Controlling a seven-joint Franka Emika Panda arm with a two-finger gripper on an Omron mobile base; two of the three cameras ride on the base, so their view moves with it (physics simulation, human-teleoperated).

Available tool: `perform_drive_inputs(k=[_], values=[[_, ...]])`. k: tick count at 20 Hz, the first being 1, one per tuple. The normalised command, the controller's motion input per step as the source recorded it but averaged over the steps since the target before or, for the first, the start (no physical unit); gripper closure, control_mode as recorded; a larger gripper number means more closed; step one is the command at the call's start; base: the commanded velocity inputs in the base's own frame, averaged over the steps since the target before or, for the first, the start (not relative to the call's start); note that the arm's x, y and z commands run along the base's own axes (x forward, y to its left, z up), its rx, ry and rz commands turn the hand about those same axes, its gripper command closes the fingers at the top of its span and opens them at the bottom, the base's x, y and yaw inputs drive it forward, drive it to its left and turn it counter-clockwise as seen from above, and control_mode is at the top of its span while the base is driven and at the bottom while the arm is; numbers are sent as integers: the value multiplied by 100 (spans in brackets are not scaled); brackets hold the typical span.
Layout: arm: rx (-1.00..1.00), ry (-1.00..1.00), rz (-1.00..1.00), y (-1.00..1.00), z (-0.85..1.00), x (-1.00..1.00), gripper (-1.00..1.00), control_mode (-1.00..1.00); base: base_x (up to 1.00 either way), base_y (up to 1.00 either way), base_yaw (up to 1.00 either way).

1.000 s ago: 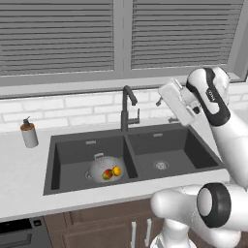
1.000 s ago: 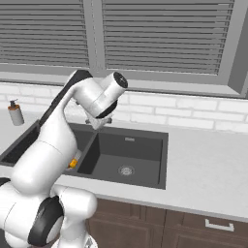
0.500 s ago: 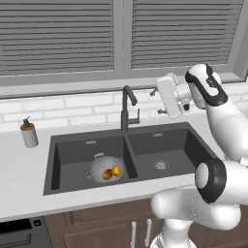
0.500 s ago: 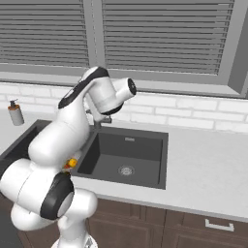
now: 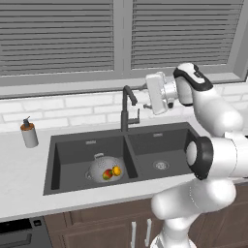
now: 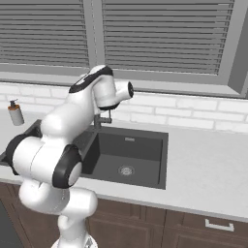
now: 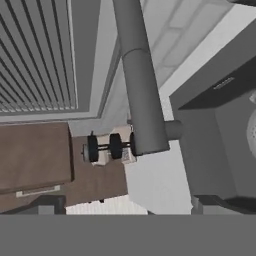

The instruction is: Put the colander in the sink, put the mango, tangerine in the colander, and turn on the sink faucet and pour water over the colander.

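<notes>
The colander (image 5: 103, 170) sits in the left basin of the sink (image 5: 145, 131), mango (image 5: 107, 174) and tangerine (image 5: 116, 170) inside it. Behind the basin divider stands the faucet (image 5: 127, 107). Just right of its spout, the gripper (image 5: 144, 97) hovers with fingers spread wide, holding nothing. A soap bottle (image 5: 29, 133) stands left of the sink.

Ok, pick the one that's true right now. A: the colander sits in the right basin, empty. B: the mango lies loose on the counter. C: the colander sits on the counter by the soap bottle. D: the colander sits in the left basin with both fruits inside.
D: the colander rests in the sink's left basin, with the mango and tangerine inside it.
</notes>
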Motion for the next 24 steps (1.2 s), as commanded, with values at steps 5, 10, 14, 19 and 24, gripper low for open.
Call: perform_drive_inputs(k=[5, 10, 14, 19, 24], values=[[1, -10, 7, 1, -9, 34, -100, -100, 0, 0, 0], [0, -11, 10, 10, -13, 16, -100, -100, 0, 0, 0], [0, -9, 10, 28, -14, 22, -100, -100, 0, 0, 0], [0, -8, 6, 18, -15, 39, -100, -100, 0, 0, 0], [0, -5, 4, 14, -17, 28, -100, -100, 0, 0, 0]])
